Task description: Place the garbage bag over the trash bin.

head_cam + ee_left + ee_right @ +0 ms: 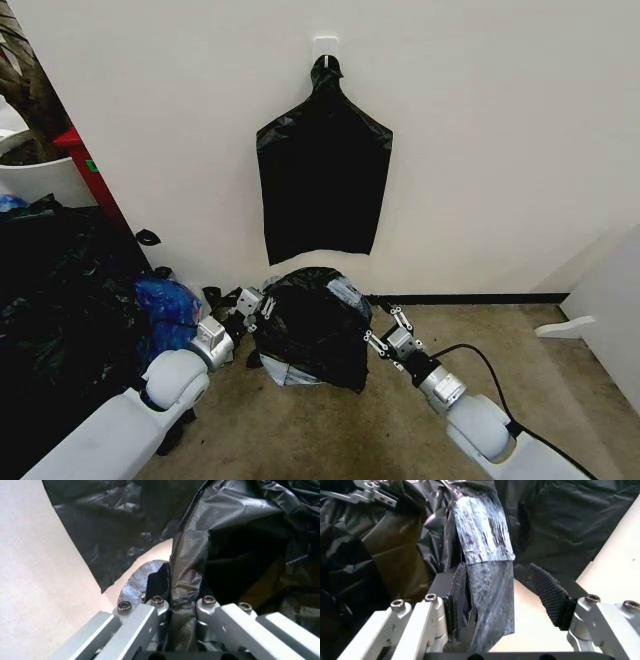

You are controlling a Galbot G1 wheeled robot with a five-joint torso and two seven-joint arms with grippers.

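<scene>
Head view, floor before a white wall. Nearest, the left gripper [254,303] has its fingers [150,609] pinched narrow on a fold of the garbage bag [312,325] at that bag's left edge. The right gripper [386,330] meets the bag's right edge; its fingers [549,594] stand wide apart, with a strip of black film lying against one of them and the ribbed pad of the other bare. The garbage bag, crinkled and glossy, hangs as a mound between both grippers and only partly covers whatever stands beneath it on the floor. Beside the left arm lies a blue plastic bag [168,305]. Farthest, a flat black bag [322,180] hangs from a wall hook [326,46].
</scene>
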